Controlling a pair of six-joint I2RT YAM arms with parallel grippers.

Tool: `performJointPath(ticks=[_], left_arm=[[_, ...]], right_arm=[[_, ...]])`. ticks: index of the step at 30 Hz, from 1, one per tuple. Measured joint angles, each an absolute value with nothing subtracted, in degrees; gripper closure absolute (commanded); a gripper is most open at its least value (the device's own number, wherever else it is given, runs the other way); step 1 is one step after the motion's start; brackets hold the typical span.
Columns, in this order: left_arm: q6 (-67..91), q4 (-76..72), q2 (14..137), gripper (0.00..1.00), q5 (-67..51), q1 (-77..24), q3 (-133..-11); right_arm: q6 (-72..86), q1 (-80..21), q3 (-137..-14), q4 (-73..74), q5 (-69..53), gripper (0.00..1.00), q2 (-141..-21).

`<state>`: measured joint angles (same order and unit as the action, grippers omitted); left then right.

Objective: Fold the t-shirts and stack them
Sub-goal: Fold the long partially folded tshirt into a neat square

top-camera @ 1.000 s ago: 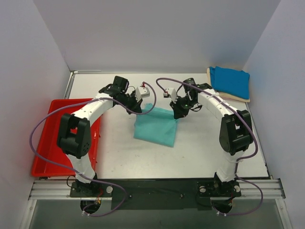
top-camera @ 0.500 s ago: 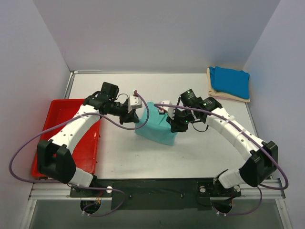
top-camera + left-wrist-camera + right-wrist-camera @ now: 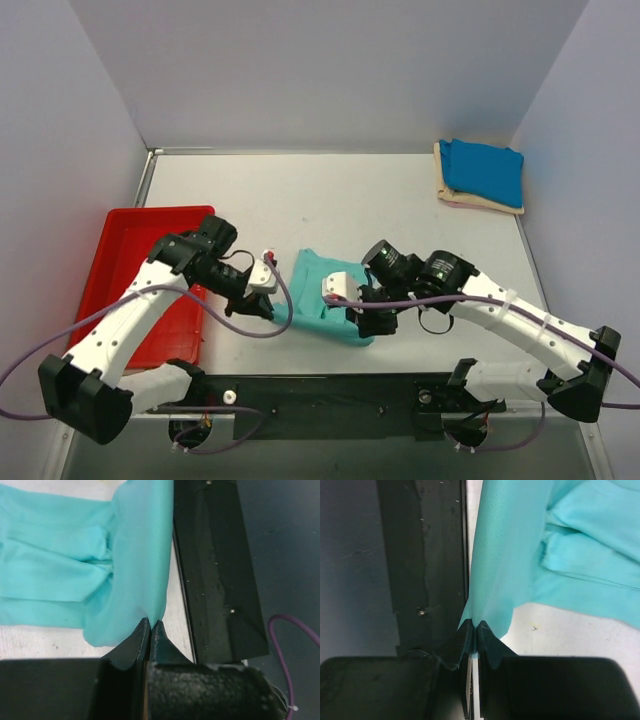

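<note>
The teal-green t-shirt [image 3: 318,290] lies bunched near the table's front edge between my two grippers. My left gripper [image 3: 262,302] is shut on its left edge; the left wrist view shows the cloth [image 3: 135,570] pinched at the fingertips [image 3: 151,625]. My right gripper [image 3: 358,312] is shut on its right edge; the right wrist view shows the cloth [image 3: 510,555] pinched at the fingertips [image 3: 473,626]. The bright blue t-shirt [image 3: 485,172] lies folded on the cream t-shirt [image 3: 492,203] at the back right corner.
A red tray [image 3: 110,262] sits at the left, under my left arm. The black front rail [image 3: 330,385] runs just below the teal shirt and shows in both wrist views [image 3: 215,570] [image 3: 425,555]. Grey walls close the back and sides.
Both grippers have pulled the teal shirt's far edge from the middle of the table toward the front edge. The shirt now sits lower and more bunched. The blue and cream stack has not moved.
</note>
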<state>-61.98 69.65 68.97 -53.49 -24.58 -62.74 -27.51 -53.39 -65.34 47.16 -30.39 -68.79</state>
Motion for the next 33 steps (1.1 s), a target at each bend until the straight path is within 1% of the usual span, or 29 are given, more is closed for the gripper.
performJointPath(ticks=[6,8,10,12,15,18,24,28,33], left_arm=[[-63.24,74.26,57.84,1.0,-55.55,-29.58,-60.66],[-63.31,75.18,56.34,1.0,-56.49,-30.89,-60.01],[-63.11,75.88,56.36,1.0,-57.52,-31.31,-59.88],[-62.28,75.9,57.63,1.0,-57.89,-31.22,-60.05],[-60.58,75.83,62.92,1.0,-58.57,-30.04,-62.3],[-58.87,74.52,70.15,1.0,-59.9,-26.09,-64.9],[-56.36,73.03,85.8,1.0,-61.25,-18.04,-67.77],[-54.35,70.81,94.28,1.0,-62.02,-15.73,-69.71],[-50.0,66.19,103.15,1.0,-62.15,-14.28,-73.8]], right_arm=[[-21.98,-61.17,-65.21,48.71,-30.33,1.0,-64.62],[-20.71,-62.78,-65.21,49.17,-30.39,1.0,-64.12],[-20.12,-62.89,-65.08,49.32,-30.37,1.0,-63.42],[-19.97,-60.62,-64.84,49.43,-30.63,1.0,-62.72],[-21.02,-53.87,-64.84,49.52,-31.62,1.0,-63.44],[-23.59,-48.03,-64.93,49.41,-33.19,1.0,-67.02],[-31.53,-36.62,-67.64,47.75,-39.79,1.0,-83.37],[-35.05,-31.2,-71.24,47.27,-42.57,1.0,-92.16],[-37.41,-26.89,-75.64,47.07,-44.42,1.0,-100.49]])
